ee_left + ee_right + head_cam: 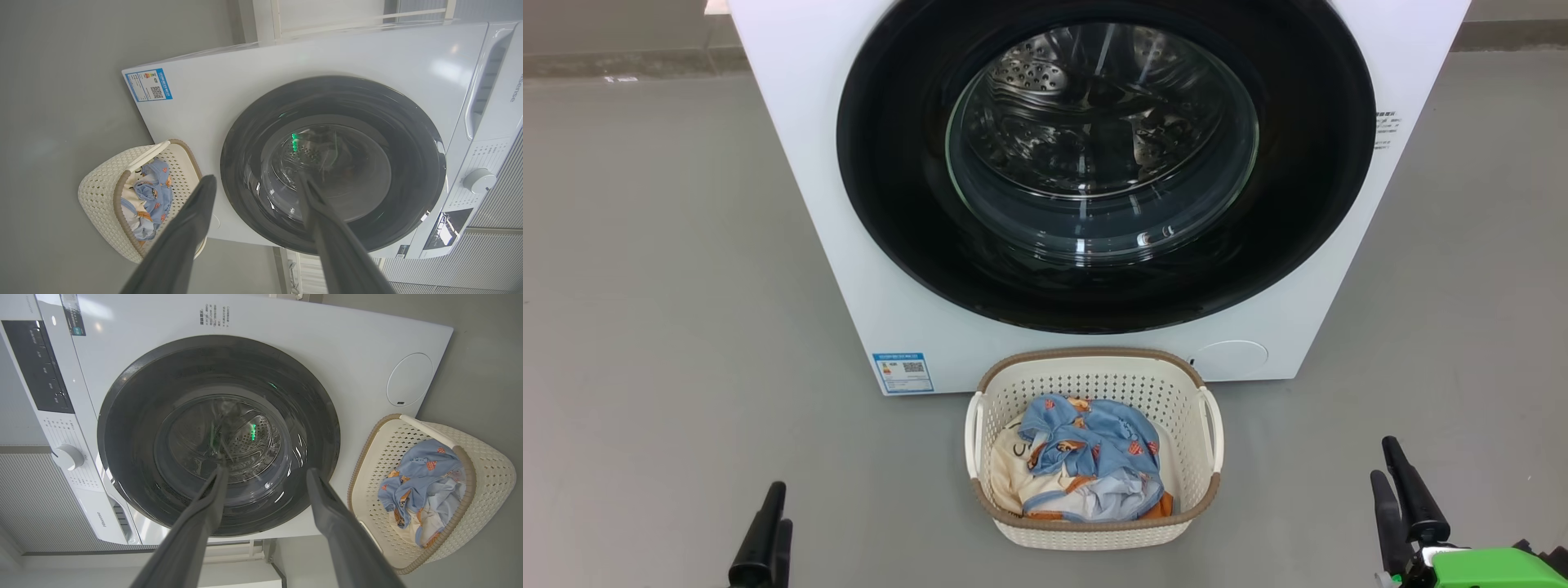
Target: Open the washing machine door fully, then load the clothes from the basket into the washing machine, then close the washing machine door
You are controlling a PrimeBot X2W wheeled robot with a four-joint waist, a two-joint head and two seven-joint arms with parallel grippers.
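Observation:
The white washing machine (792,163) stands in front of me with its round black-rimmed door (907,245) shut flat against the front; the steel drum shows through the glass. On the floor before it sits the cream basket (1094,376) holding the light blue and cream clothes (1094,449). My left gripper (768,523) is low at the left and my right gripper (1401,490) low at the right, both well back from the machine and either side of the basket. Both stand open and empty, fingers apart in the wrist views (255,181) (265,473), which look toward the door (245,134) (122,416).
Grey floor (645,286) spreads on both sides of the machine. A blue label (903,372) and a round flap (1229,358) sit low on its front. The control panel with a knob (478,180) lies along the top.

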